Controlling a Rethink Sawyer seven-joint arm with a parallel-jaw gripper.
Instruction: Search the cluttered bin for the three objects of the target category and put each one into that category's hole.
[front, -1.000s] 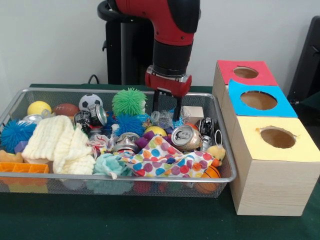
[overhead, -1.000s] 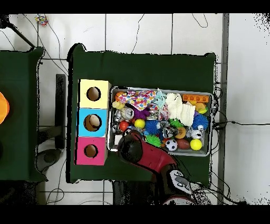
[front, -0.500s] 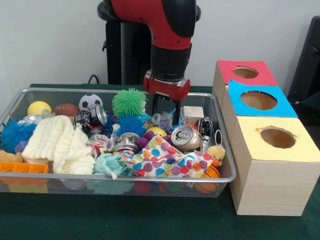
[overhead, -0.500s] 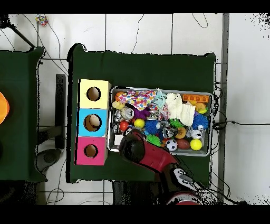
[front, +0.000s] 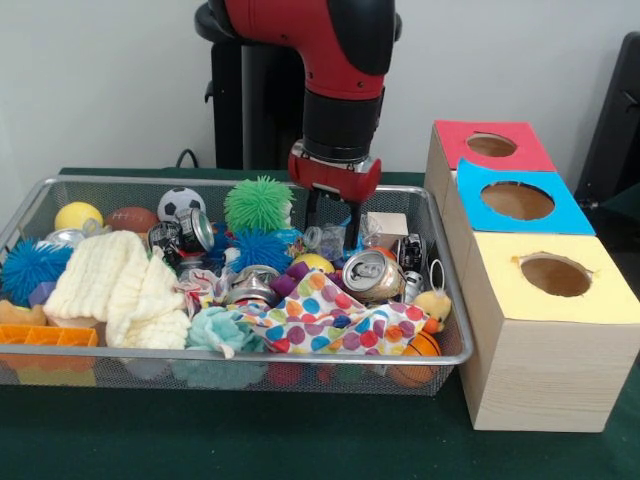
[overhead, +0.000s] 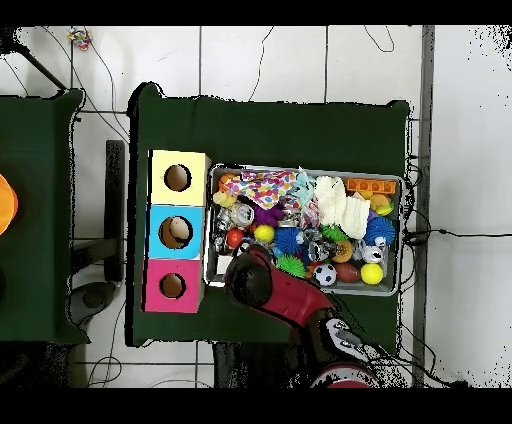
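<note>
**A:** Hanging over the back of the wire bin (front: 448, 300), the gripper (front: 331, 218) has its two dark fingers spread with a gap between them and nothing held. Does that match what you see?

**B:** Yes, spread and empty. Just under the fingertips lies a crushed clear plastic bottle, and a small pale box (front: 388, 226) sits right beside the gripper on the side toward the three boxes.

**A:** And the cans?

**B:** One crushed silver can (front: 371, 274) lies just in front of the gripper, lid end facing the camera, resting against the polka-dot cloth (front: 335, 322). A second dented can (front: 253, 284) is in front and off to the other side, past the blue spiky ball (front: 258, 248). A dark can (front: 190, 230) lies farther that way, beyond the green spiky ball (front: 257, 204), near the small soccer ball (front: 180, 203).

**A:** Farther out still?

**B:** The cream towel (front: 118, 290) and another blue spiky ball (front: 30, 268) are well away at the bin's far end from the gripper. On the opposite side, outside the bin, stand the red-topped box (front: 515, 147), the blue-topped box (front: 560, 207) and the yellow-topped box (front: 560, 330), each with a round hole on top.

**A:** From overhead?

**B:** The arm (overhead: 275, 295) covers the gripper there.
</note>
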